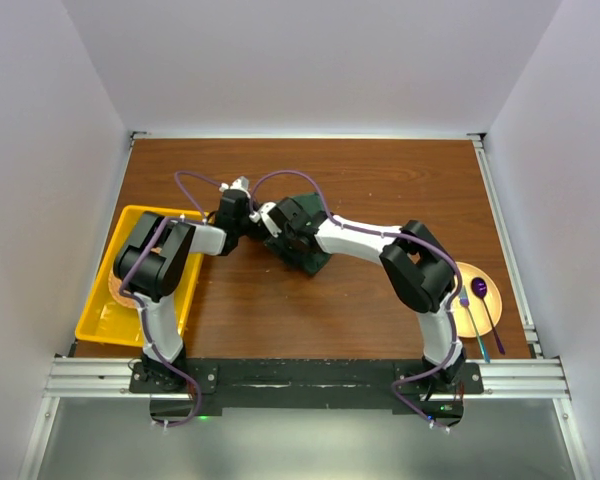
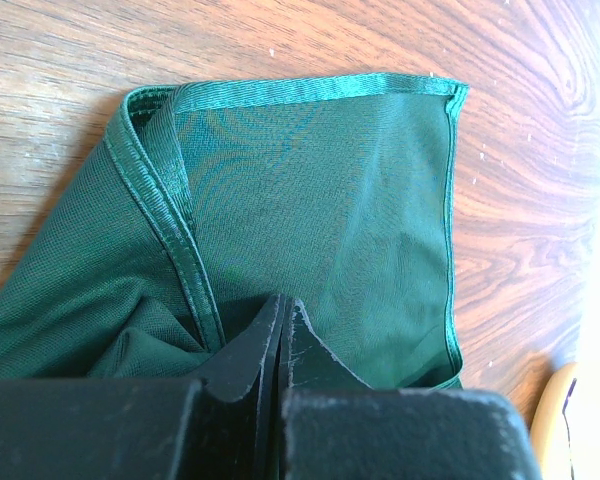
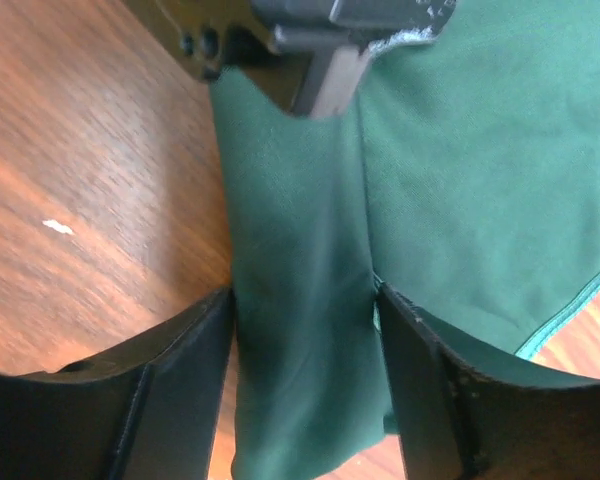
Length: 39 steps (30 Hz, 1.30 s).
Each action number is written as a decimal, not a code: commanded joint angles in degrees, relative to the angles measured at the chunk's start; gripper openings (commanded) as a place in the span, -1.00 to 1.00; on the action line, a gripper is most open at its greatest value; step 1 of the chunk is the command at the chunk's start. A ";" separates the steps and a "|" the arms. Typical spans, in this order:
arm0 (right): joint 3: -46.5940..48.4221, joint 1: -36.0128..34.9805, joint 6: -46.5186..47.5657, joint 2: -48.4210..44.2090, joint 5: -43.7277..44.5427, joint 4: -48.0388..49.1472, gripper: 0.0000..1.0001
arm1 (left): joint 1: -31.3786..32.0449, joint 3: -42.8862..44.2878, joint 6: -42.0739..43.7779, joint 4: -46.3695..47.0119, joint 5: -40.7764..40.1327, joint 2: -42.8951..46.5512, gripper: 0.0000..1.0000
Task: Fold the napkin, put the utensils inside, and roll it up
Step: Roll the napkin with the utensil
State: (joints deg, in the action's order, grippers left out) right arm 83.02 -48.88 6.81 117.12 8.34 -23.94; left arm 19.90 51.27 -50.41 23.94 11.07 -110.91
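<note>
Nearest the left wrist lens, my left fingers are pressed together with a gathered pleat of the green napkin pinched at their tips. Its hemmed corner lies flat on the wooden worktop toward 12 o'clock of them. Seen from the other wrist, my right fingers stand spread wide, straddling a raised ridge of the same cloth that fills the gap between them; whether they bear on it I cannot tell. I judge the fold to be the step in hand and not yet finished, since the cloth sits bunched at the middle of the worktop rather than in a neat flat shape. To do it well I would hold the left pinch firm, carry that edge low across to the opposite hem, and match the two hems before letting go. The right side should smooth the ridge out rather than drag it. Crowding is the main hazard: both wrists meet over the cloth and could knock each other. The utensils lie well apart at about 4 o'clock of the napkin, across a tan plate, while a yellow tray sits at 8 o'clock beneath the left arm.
</note>
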 commanded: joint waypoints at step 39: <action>-7.00 19.62 -27.82 14.28 -59.67 7.95 -1.00 | -0.21 -8.90 5.33 8.65 8.35 10.90 -0.87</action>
State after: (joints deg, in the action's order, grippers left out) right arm 79.57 -29.17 -24.75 130.41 -60.82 -8.54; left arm 19.90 41.21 -44.31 24.75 17.72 -97.80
